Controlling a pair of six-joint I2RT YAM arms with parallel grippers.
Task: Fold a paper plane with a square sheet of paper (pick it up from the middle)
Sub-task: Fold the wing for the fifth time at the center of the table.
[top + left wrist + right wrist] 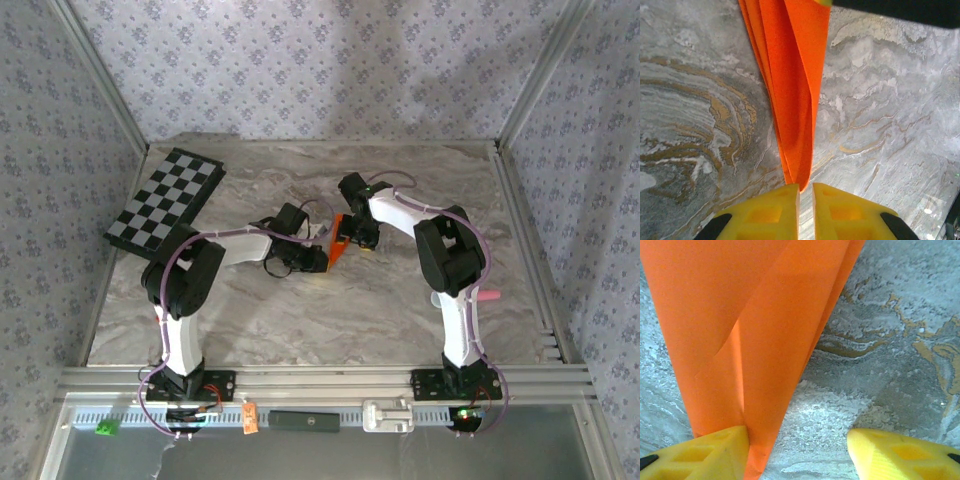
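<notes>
Paper plane (pixel 340 240), sitting well right of the checkerboard (pixel 165 200), looks feather-light and floppy, so with my left gripper (pixel 806 189) slightly open at its layered narrow end and my right gripper (pixel 796 437) spread apart, one finger touching, I'd hold the stiffer middle fold.

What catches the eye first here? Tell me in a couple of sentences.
The folded orange paper in the middle of the table, between the two arms: the left jaws are slightly open at its narrow end, and the right jaws stand open with one finger against it. Next, the black-and-white checkerboard at the far left corner.
</notes>
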